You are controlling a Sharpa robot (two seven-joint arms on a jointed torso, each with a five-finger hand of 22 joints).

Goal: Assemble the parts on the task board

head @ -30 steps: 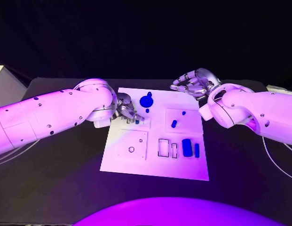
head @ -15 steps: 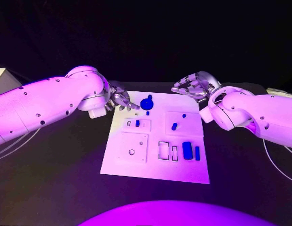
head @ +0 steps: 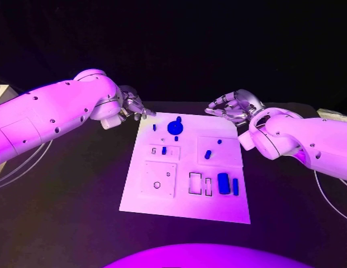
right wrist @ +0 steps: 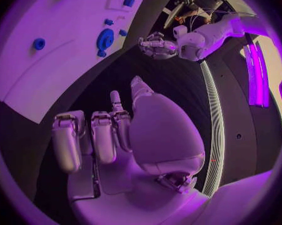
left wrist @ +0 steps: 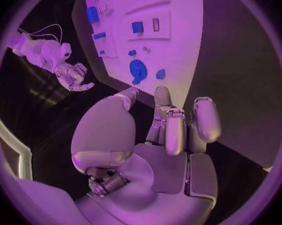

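The task board [head: 153,204] lies flat in the middle of the black table [head: 60,223]. Small blue parts sit on it. A round blue part [head: 174,128] rests near the far edge of the board. A long blue part [head: 223,180] and a thin blue part [head: 235,186] lie side by side near the board's right edge, toward the near end. A small blue part [head: 164,150] stands in a little frame on the left half of the board.

The left hand [head: 131,106] is up off the table, just past the far left corner of the board. Its fingers [left wrist: 175,130] are curled in and hold nothing. The right hand [head: 231,107] floats by the far right corner of the board. Its fingers [right wrist: 103,135] are curled in too, with nothing in them. Neither hand touches the board or any part. The round blue part lies between the two hands, a bit nearer to the left one.
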